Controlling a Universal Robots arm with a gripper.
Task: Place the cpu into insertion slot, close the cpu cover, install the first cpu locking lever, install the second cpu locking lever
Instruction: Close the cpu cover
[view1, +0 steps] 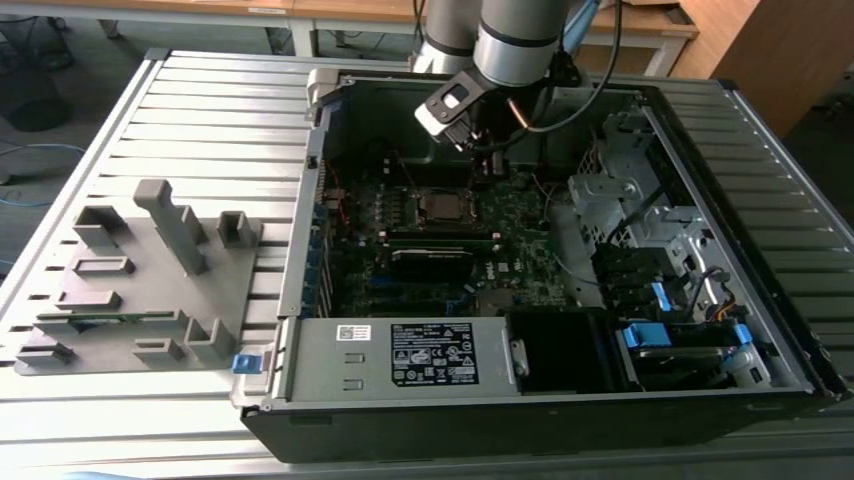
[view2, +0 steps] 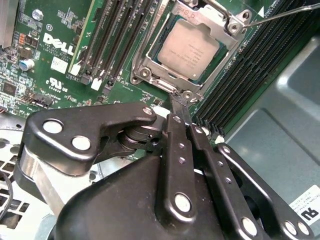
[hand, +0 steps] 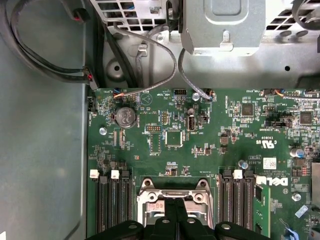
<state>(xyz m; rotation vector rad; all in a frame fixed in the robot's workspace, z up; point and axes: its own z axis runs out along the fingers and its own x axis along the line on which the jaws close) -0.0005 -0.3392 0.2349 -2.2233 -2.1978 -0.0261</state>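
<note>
The cpu (view2: 189, 48), a dull silver square, lies in the insertion slot (view2: 145, 75) on the green motherboard. The silvery cpu cover (view2: 227, 37) is folded down around it, and the chip shows through its window. A thin metal locking lever (view2: 287, 12) juts out past one corner of the slot. My gripper (view2: 177, 102) is shut, with its black fingertips just off the slot's edge and nothing seen between them. In the exterior view the gripper (view1: 483, 152) hangs over the far side of the slot (view1: 437, 206). The first wrist view has the cover (hand: 170, 192) just beyond the gripper (hand: 175, 220).
Black memory slots (view2: 107, 40) flank the socket on both sides. The open computer case (view1: 747, 110) walls in the board, with cables (hand: 150, 50) and drive bays (view1: 627, 200) near the arm. A grey parts fixture (view1: 134, 270) sits at the exterior view's left. A power supply (view1: 400, 355) lies at the front.
</note>
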